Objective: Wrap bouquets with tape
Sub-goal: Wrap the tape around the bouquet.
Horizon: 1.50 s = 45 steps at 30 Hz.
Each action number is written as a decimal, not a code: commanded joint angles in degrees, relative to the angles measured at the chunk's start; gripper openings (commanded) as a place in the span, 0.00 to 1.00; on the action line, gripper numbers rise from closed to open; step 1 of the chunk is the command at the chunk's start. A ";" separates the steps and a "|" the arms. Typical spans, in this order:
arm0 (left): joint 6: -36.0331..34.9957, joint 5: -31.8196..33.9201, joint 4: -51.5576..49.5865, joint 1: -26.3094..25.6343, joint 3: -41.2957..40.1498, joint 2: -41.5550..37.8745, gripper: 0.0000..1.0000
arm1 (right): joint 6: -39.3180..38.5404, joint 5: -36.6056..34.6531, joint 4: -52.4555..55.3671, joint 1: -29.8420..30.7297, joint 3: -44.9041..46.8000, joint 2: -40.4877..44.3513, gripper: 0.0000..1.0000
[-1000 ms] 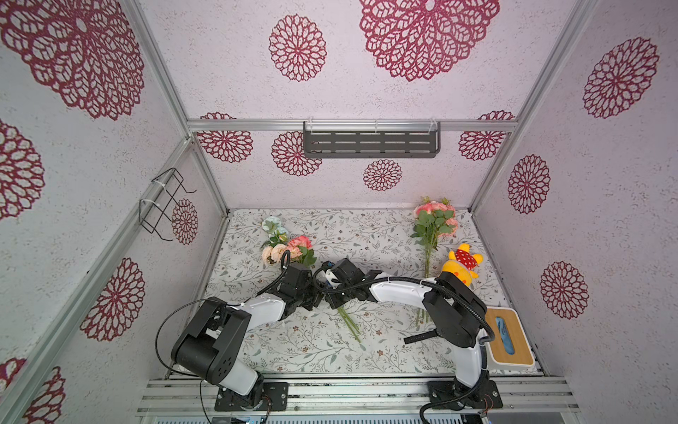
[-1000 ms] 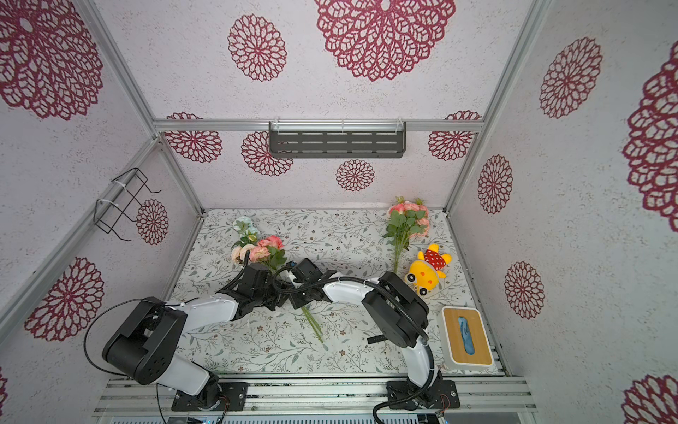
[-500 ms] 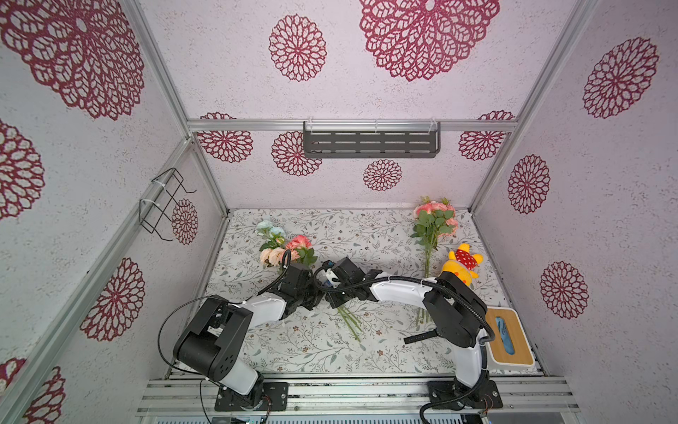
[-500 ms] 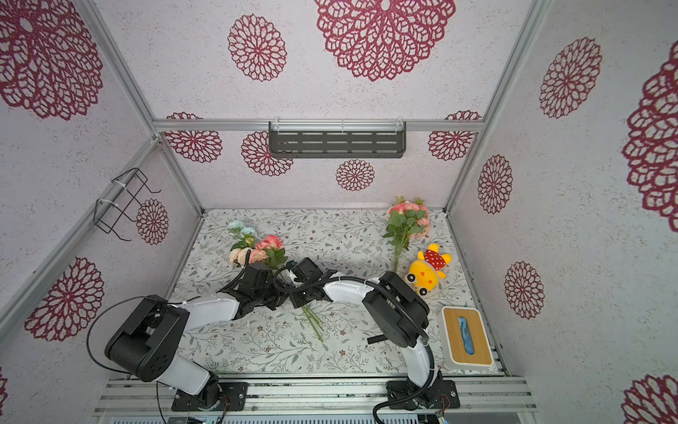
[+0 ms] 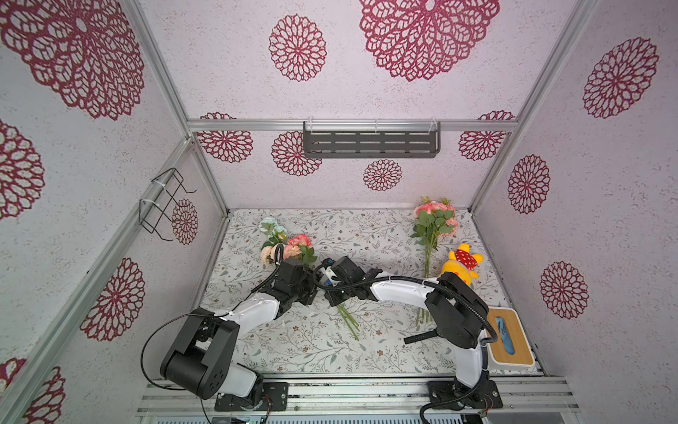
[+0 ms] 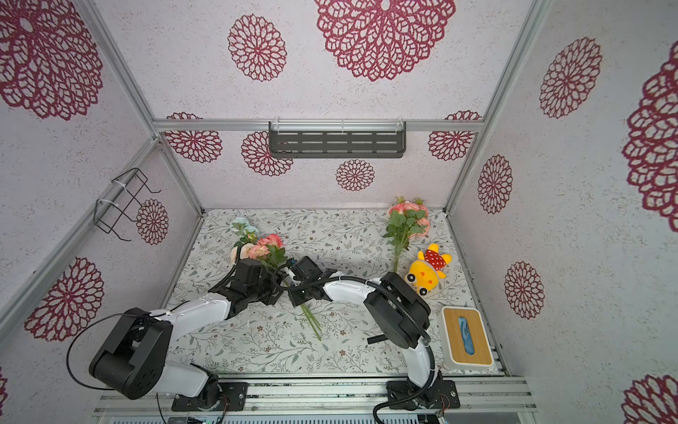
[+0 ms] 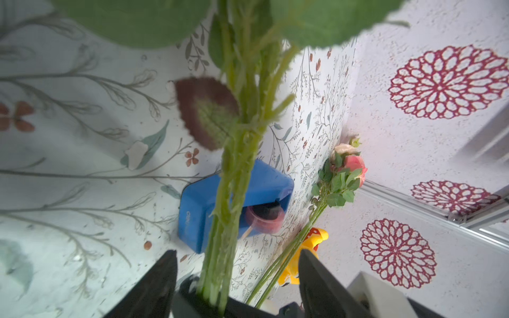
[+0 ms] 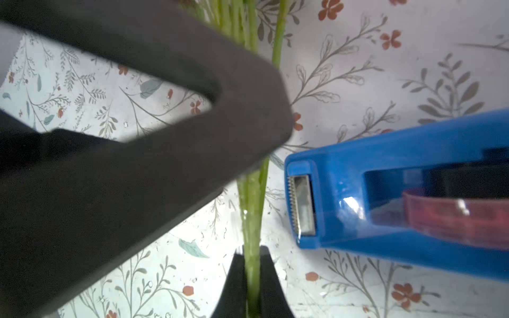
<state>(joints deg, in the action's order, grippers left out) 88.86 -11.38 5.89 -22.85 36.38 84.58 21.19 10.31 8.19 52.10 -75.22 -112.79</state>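
Observation:
One bouquet, pink and pale blue blooms [image 5: 293,246] [image 6: 266,245], lies left of centre, its stems [image 5: 348,323] running toward the front. My right gripper [image 8: 252,252] [image 5: 332,292] is shut on these stems [image 8: 252,209]. My left gripper [image 7: 237,252] [image 5: 308,290] is open, its fingers [image 7: 162,278] standing wide on either side of the same stems [image 7: 228,220] without touching them. The tape sits in a blue dispenser [image 7: 198,209] [image 8: 385,176] on the mat just beside the stems, mostly hidden under the arms in both top views. The other bouquet [image 5: 433,220] [image 6: 405,220] lies at the back right.
A yellow plush toy [image 5: 460,262] lies by the right bouquet's stems. A wooden-topped box [image 5: 508,337] stands at the front right, with a black strap [image 5: 422,336] near the right arm. A dark shelf [image 5: 370,139] hangs on the back wall and a wire basket [image 5: 165,205] on the left wall.
My left gripper's jaws have opened away from the stems. The right gripper has kept its hold, and both arms have hardly moved.

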 commanded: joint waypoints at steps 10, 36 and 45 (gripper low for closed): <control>-1.61 -3.69 4.97 -1.50 3.84 7.07 0.57 | 1.84 0.49 -2.96 -0.66 -0.95 4.18 0.00; -2.51 -2.04 1.22 -1.49 4.86 6.39 0.00 | 4.73 2.93 -4.63 -2.73 5.50 8.03 0.37; -4.82 -0.42 -1.63 -1.36 6.51 4.28 0.00 | 4.80 4.51 -3.27 -4.37 9.44 10.05 0.45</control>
<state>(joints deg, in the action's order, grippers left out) 85.67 -13.06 5.76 -24.36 40.47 90.65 25.71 14.72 4.38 48.40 -65.84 -103.98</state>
